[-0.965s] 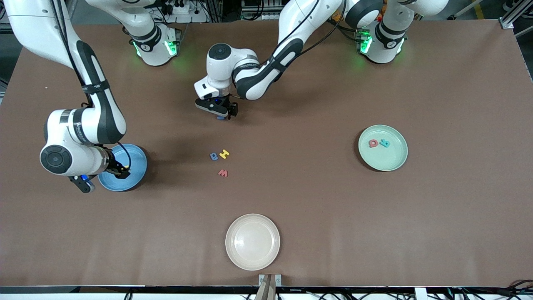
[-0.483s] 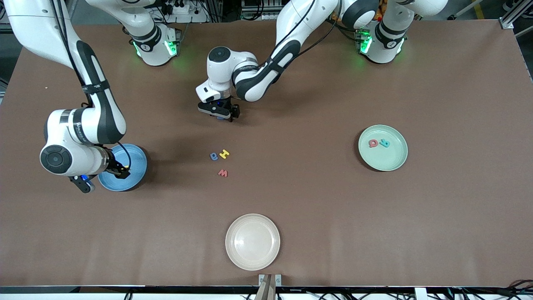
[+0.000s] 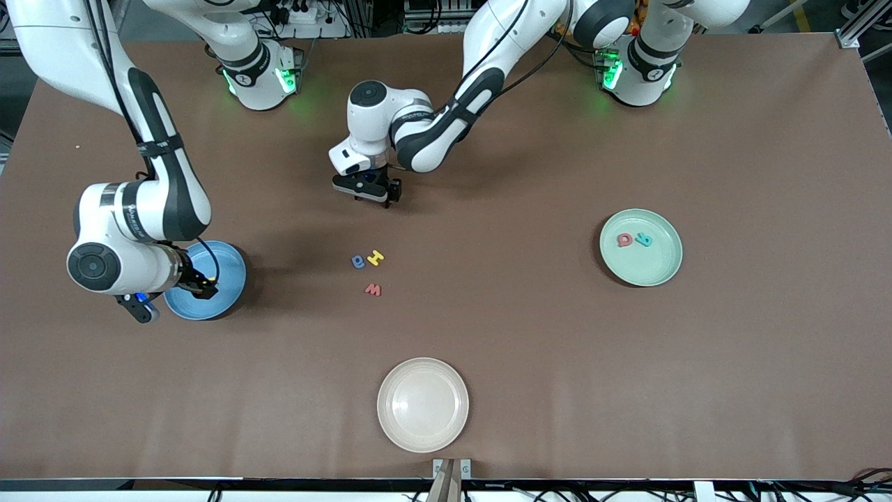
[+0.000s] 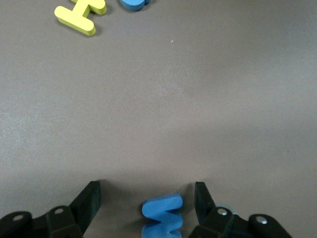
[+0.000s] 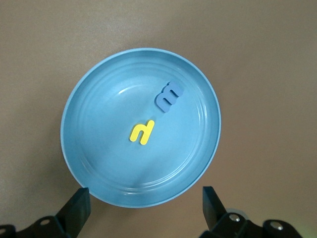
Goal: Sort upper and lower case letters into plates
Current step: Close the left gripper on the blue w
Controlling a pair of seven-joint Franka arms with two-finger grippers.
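A brown tabletop [image 3: 529, 348] carries three plates and several small foam letters. The left tool [image 3: 376, 195] is low at the tabletop, near the robots' bases, its fingers [image 4: 89, 201] spread on either side of a blue letter [image 4: 162, 215] that lies between them with a gap on each side; it is not gripped. Nearer the front camera lie three loose letters close together: a yellow H [image 3: 375, 257] just beside a blue letter [image 3: 357, 261], and a red M [image 3: 373, 288] slightly nearer still. The right tool [image 3: 198, 287] hangs over the sky blue plate [image 3: 233, 268] toward the right arm's end, fingers [image 5: 77, 208] wide apart and empty; in that plate lie a yellow letter [image 5: 142, 132] and a dark blue letter [image 5: 168, 95]. The mint green plate [image 3: 662, 268], toward the left arm's end, holds a red letter [image 3: 625, 240] and a teal letter [image 3: 645, 240]. A cream-white plate [image 3: 423, 404] sits nearest the front camera.
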